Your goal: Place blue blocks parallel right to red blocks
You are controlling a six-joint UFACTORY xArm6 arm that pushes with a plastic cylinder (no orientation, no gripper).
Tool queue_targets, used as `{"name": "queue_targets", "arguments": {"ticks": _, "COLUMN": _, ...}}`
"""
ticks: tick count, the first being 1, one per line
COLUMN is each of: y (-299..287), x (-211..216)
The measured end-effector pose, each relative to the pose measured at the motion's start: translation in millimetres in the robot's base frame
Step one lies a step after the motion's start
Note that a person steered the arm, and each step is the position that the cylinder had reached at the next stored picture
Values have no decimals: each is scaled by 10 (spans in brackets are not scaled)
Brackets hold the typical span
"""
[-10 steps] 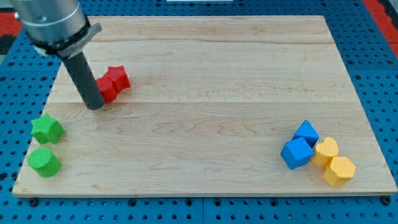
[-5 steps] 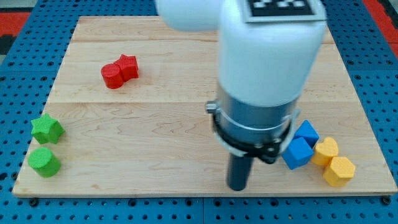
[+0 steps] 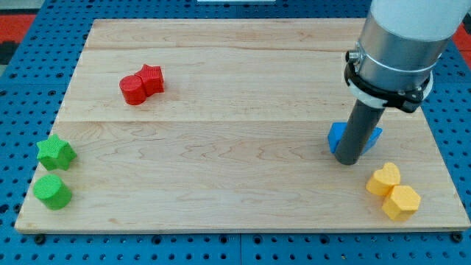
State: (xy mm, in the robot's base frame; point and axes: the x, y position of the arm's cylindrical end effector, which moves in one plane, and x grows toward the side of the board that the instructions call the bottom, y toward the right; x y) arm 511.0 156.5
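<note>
We see my tip (image 3: 348, 160) resting on the wooden board (image 3: 235, 184) at the view's right, directly in front of the blue blocks (image 3: 335, 135), which show only as slivers on either side of the dark rod; their shapes cannot be made out because the rod hides most of them. The arm carries no claw, just this rod, so it grasps nothing and only touches the blue blocks from the view's bottom side. The two red blocks sit at the view's upper left, touching each other: a red cylinder (image 3: 133, 90) and a red star-like block (image 3: 152, 78) just to its right. Below the tip, toward the view's lower right corner, lie a yellow heart-shaped block (image 3: 385, 179) and a yellow hexagonal block (image 3: 402, 202), touching. At the view's lower left stand a green star (image 3: 55, 152) and a green cylinder (image 3: 51, 191).
</note>
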Motion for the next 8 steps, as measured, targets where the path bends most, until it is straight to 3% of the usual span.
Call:
{"name": "queue_targets", "arguments": {"ticks": 1, "y": 28, "x": -216}}
{"name": "queue_targets", "arguments": {"ticks": 3, "y": 41, "x": 302}}
{"name": "queue_targets", "arguments": {"ticks": 4, "y": 381, "x": 254}}
{"name": "queue_targets", "arguments": {"ticks": 7, "y": 408, "x": -824}}
{"name": "queue_targets", "arguments": {"ticks": 8, "y": 627, "x": -254}}
